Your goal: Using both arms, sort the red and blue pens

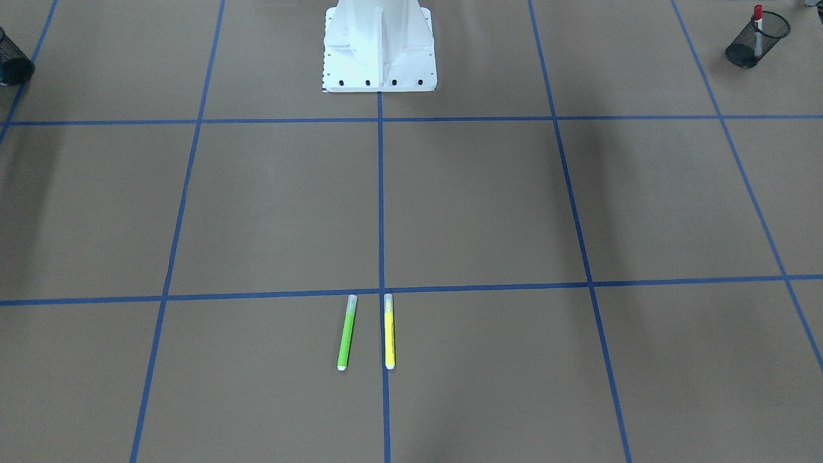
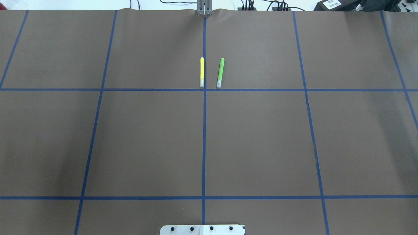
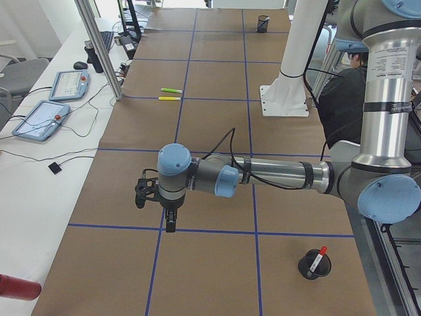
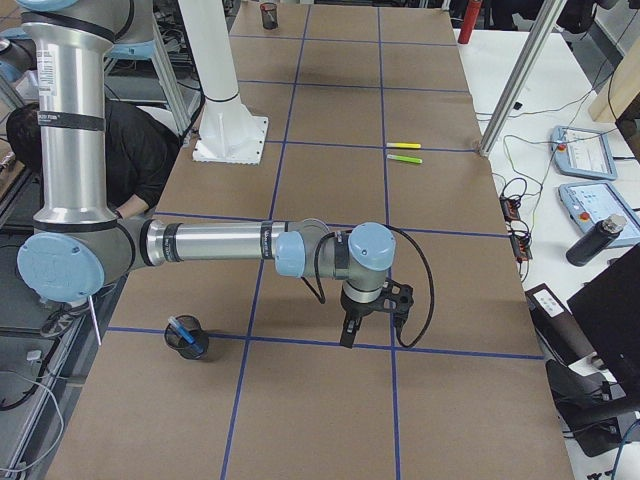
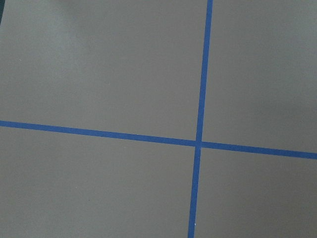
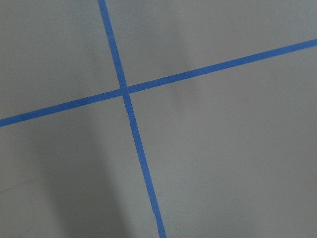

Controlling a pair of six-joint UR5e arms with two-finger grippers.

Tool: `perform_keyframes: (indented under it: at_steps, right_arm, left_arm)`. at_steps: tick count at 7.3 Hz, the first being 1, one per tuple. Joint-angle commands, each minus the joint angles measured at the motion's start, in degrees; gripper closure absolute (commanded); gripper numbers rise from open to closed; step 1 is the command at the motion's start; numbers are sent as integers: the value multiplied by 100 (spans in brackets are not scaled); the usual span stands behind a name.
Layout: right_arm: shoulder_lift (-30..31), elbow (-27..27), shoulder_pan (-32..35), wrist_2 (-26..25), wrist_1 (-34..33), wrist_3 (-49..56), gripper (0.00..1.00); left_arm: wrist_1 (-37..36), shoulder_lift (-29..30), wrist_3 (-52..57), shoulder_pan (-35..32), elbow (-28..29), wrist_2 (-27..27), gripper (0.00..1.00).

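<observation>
The red pen point(image 1: 759, 18) stands in a black mesh cup point(image 1: 757, 41) at the table's end on my left side, also seen as the red pen point(image 3: 318, 258) in the exterior left view. The blue pen point(image 4: 181, 330) lies in another mesh cup point(image 4: 189, 340) at the opposite end. My left gripper point(image 3: 170, 222) hangs over a tape crossing, well away from its cup. My right gripper point(image 4: 347, 335) hangs likewise above a tape line. Both show only in the side views, so I cannot tell open from shut. Nothing hangs from either.
A green marker point(image 2: 220, 72) and a yellow marker point(image 2: 201, 72) lie side by side at the table's far middle. The white pedestal base point(image 1: 379, 45) stands at the robot's side. Tablets and cables lie on the neighbouring bench point(image 3: 49, 118). A person sits behind the robot.
</observation>
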State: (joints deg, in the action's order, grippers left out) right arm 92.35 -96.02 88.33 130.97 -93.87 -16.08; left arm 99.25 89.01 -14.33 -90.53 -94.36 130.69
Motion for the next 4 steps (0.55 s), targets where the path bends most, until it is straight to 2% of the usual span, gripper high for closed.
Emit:
perform_keyframes:
  at_steps: [1, 4]
  right_arm:
    - [-7, 13, 0, 77, 9, -1, 0]
    - [-16, 4, 0, 78, 9, -9, 0]
  left_arm:
    - [15, 2, 0, 0, 23, 0, 0]
    - [42, 20, 9, 9, 111, 0, 0]
